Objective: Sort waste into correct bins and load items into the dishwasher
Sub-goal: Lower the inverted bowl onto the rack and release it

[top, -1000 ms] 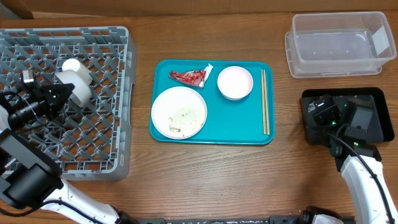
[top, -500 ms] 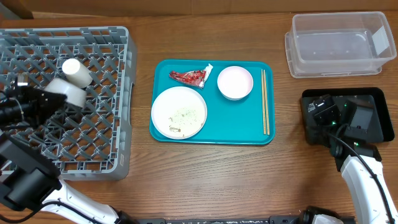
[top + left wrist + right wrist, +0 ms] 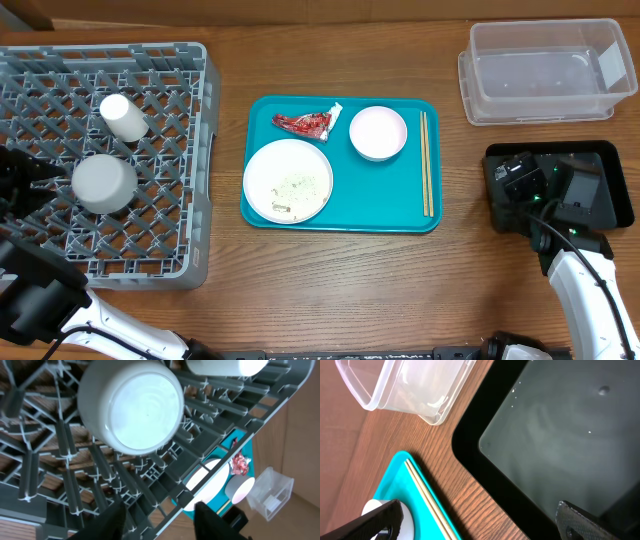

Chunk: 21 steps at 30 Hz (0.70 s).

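A brown wooden table (image 3: 330, 280) fills the overhead view, and we see only a strip of the room beyond it. The change is at the dish rack (image 3: 203, 180). 1 second ago the left gripper (image 3: 35, 182) held the grey-blue bowl (image 3: 104, 183) just beside the white cup (image 3: 123, 116). Now the bowl rests alone on the lattice, and the gripper has drawn back to the rack's left edge. We judge that 2 items are loaded. On the teal tray (image 3: 390, 200) remain the white plate (image 3: 288, 180) with crumbs (image 3: 296, 185), the red wrapper (image 3: 305, 123), the pink bowl (image 3: 378, 133) and the chopsticks (image 3: 426, 165). The clear tub (image 3: 545, 75) looks empty. The right gripper (image 3: 545, 185) hovers over the black tray (image 3: 605, 150).

From the left wrist, the bowl sits ahead, free of the fingers (image 3: 107, 527). The jaws stand apart with nothing between them.

From the right wrist, the jaws are wide open and hold nothing. Below them we see the black tray, the wood grain and the chopsticks on the tray corner.
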### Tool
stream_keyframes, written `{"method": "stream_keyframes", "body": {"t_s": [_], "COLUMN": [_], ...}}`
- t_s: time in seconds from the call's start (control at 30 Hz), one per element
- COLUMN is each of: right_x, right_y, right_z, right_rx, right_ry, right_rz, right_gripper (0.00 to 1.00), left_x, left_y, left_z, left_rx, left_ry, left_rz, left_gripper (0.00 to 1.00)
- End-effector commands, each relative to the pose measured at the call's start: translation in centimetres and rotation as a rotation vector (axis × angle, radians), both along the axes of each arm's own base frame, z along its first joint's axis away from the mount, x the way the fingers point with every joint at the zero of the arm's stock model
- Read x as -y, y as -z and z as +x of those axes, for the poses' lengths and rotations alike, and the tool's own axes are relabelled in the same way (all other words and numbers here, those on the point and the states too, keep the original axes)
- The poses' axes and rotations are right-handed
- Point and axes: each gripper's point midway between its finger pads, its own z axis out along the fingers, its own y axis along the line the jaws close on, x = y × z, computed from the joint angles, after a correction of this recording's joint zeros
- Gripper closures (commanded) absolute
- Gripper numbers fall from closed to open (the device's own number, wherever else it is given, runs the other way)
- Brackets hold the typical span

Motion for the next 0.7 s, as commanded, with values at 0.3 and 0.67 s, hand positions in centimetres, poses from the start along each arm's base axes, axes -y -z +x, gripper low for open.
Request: {"method": "stream_keyframes", "body": {"t_s": [0.3, 0.67], "right_x": [0.2, 0.2], "right_y": [-1.4, -1.4], "right_z": [0.7, 0.7], "right_rx": [0.040, 0.040], "right_ry": [0.001, 0.001], "right_rz": [-0.009, -0.009], "right_gripper": [0.00, 0.00], "left_x": [4.3, 17.4], "left_y": [-6.0, -13.5], "left_z": [3.6, 5.8], "left_rx": [0.209, 0.471], "left_ry": [0.078, 0.429], "left_rz": [0.002, 0.004], "left_gripper": [0.83, 0.66]}}
